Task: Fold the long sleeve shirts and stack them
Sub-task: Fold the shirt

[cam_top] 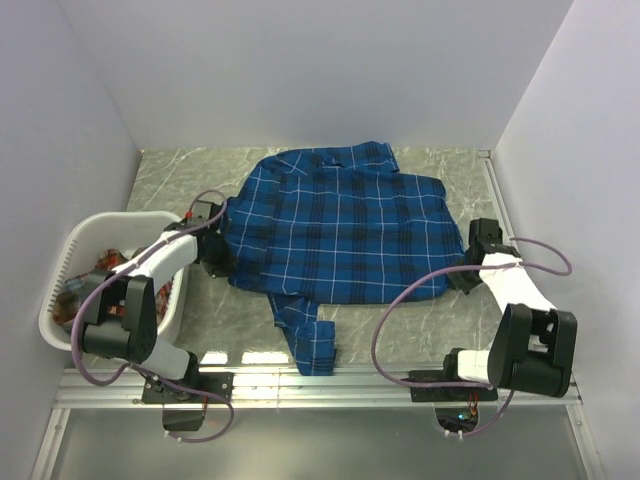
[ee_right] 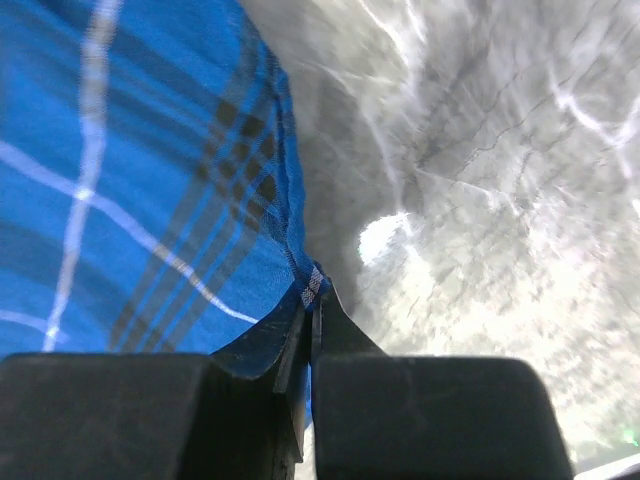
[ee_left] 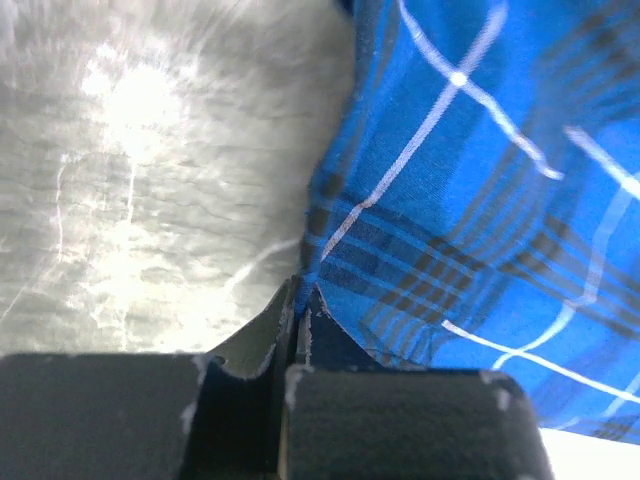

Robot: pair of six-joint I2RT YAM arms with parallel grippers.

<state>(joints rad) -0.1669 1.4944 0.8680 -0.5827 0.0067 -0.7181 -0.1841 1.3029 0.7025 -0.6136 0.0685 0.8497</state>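
You're starting a fold: the left gripper [cam_top: 215, 250] pinches the blue plaid shirt [cam_top: 335, 225] at its edge nearest the white slatted laundry basket [cam_top: 70, 255], and the right gripper [cam_top: 462, 275] clamps the edge farthest from it. The shirt lies spread flat beside the basket. Next, likely, lift both edges evenly; thin woven cloth sags.
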